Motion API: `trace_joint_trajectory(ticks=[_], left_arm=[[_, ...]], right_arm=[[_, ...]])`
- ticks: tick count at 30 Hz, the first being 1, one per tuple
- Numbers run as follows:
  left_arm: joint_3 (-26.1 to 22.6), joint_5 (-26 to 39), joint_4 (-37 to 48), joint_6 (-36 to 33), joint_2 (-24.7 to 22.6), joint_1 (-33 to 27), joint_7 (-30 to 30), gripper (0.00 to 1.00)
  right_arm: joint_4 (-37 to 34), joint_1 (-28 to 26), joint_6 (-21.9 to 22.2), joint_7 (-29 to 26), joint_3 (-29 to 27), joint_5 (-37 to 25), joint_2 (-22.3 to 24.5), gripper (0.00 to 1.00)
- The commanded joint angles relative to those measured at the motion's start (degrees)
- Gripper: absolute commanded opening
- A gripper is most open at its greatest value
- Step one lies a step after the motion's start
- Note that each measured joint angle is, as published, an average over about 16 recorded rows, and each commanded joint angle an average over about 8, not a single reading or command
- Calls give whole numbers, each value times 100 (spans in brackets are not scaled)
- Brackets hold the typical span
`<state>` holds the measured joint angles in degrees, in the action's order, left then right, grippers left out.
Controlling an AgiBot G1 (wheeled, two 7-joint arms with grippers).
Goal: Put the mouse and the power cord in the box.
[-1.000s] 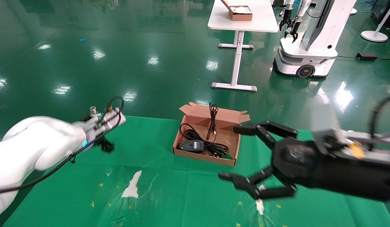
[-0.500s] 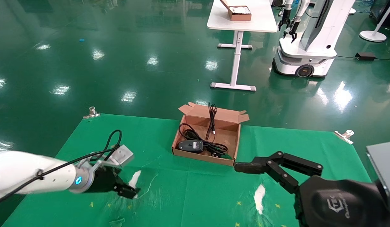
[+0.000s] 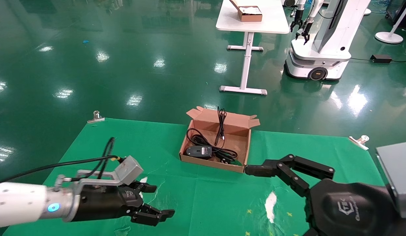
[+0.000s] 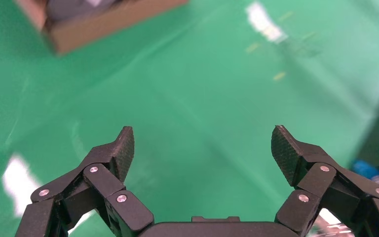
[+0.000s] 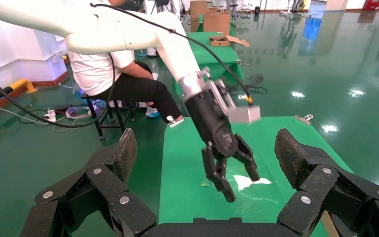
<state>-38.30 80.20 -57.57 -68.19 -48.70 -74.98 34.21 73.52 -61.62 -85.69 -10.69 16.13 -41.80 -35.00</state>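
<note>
Surface: a desk under a green cloth [image 3: 203,203], worn to white patches [image 3: 270,201] near the front; metal clips [image 3: 95,116] at its far corners.
Room: glossy green floor [image 3: 91,65]; a white table [image 3: 252,19] far off carrying a smaller brown box [image 3: 247,13]; another white robot [image 3: 321,42] to its right.
Box [image 3: 237,168]: open at mid-desk, lid flaps standing at its far edge.
Mouse [image 3: 198,151]: inside the box, near-left part, thin cable running up over the far wall.
Power cord [image 3: 203,141]: coiled inside the box behind and beside the mouse.
Left pincer [image 3: 157,201]: spread, holding nothing, raised over the near-left cloth.
Right pincer [image 5: 205,168]: spread wide, empty, near right; only its upper finger [image 3: 255,170] shows from the head, just right of the box's near corner.
Change: the left pincer has come nearer and turned toward the right since half a second ago; the right one has barely moved; box contents are unchanged.
</note>
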Motion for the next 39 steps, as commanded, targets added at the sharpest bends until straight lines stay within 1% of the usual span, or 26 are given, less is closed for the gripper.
trace_joint_trajectory(ticks=[1,16,22,26,39], left_arm=[[226,-389,-163,-178,139,136,-238,100],[1842,-3170,-1324,-1448,1131,1110,-1940,100],[2326,-3997,-1674,-1827,1427,1398,-2407,100],[2466,-4234,-1775,-1939,1513,1483,-2503,100],[2315,-3982,-1665,-1820,1422,1398,-2396,100]], right_arm=[[0,0,0,0,1,1,0,100],[0,-2,3,4,7,5,3,100],[3,2,1,5,8,10,6,100],[4,5,-1,5,8,12,9,100],[-1,1,3,5,8,9,5,100]])
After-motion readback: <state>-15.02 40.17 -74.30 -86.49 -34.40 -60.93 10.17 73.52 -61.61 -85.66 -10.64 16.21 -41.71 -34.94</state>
